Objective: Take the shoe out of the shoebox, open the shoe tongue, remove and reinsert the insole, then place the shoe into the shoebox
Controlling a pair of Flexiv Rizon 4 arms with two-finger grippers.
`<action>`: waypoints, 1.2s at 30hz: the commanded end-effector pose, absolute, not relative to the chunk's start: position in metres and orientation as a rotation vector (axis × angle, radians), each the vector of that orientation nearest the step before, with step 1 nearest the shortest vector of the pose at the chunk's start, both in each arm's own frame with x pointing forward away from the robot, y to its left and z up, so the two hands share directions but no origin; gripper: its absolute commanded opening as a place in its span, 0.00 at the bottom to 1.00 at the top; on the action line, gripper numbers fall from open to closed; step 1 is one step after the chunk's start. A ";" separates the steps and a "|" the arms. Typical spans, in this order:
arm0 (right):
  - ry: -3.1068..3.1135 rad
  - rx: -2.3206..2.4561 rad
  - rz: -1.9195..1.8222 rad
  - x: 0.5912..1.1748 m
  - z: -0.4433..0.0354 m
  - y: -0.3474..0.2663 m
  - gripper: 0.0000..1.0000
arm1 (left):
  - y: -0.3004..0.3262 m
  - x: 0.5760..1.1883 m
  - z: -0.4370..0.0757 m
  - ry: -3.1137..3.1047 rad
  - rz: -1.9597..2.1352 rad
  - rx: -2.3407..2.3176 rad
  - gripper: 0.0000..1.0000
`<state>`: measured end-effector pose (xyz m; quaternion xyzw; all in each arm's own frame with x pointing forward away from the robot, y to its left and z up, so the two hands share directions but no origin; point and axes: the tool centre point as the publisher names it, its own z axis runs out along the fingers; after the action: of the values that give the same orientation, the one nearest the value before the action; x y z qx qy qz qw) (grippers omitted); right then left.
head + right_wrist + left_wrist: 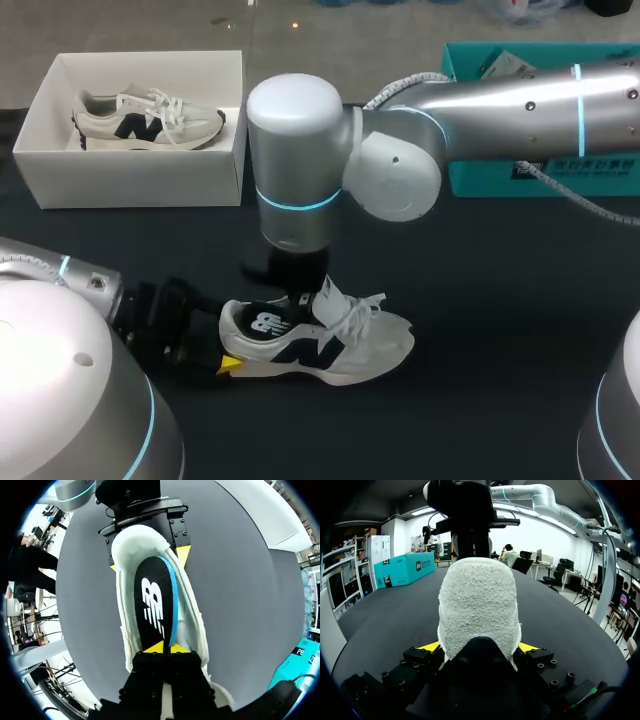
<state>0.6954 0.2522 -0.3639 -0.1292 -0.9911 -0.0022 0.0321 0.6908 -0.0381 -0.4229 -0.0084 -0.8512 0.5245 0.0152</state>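
- Right wrist view: shows right gripper pinched tight on the middle of the insole, stretched ahead of the fingers and tilted on edge inside the shoe.
- Left wrist view: shows left gripper clamping the shoe's heel from both sides, down on the table.
- Probably best: hold the heel firm, slide the insole along the shoe's length, level it out, avoid catching the collar.
- Well beyond left gripper: white shoebox holding a second shoe.
- Well apart from right gripper: teal box, contents unclear.
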 end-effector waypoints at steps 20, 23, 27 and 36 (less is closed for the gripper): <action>-3.091 -0.347 -0.323 0.706 -0.344 0.278 0.35 | -0.037 0.691 -0.423 -2.651 1.629 -0.025 0.00; -3.088 -0.354 -0.322 0.704 -0.344 0.275 0.45 | -0.037 0.691 -0.423 -2.651 1.629 -0.025 0.00; -3.084 -0.370 -0.310 0.703 -0.345 0.271 0.49 | -0.037 0.691 -0.423 -2.651 1.629 -0.025 0.00; -3.052 -0.413 -0.316 0.701 -0.355 0.266 0.39 | -0.037 0.691 -0.423 -2.651 1.629 -0.025 0.00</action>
<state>0.7008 0.2684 -0.3495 -0.1335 -0.9861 -0.0963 0.0202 0.6911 -0.0371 -0.4230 -0.0083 -0.8512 0.5245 0.0152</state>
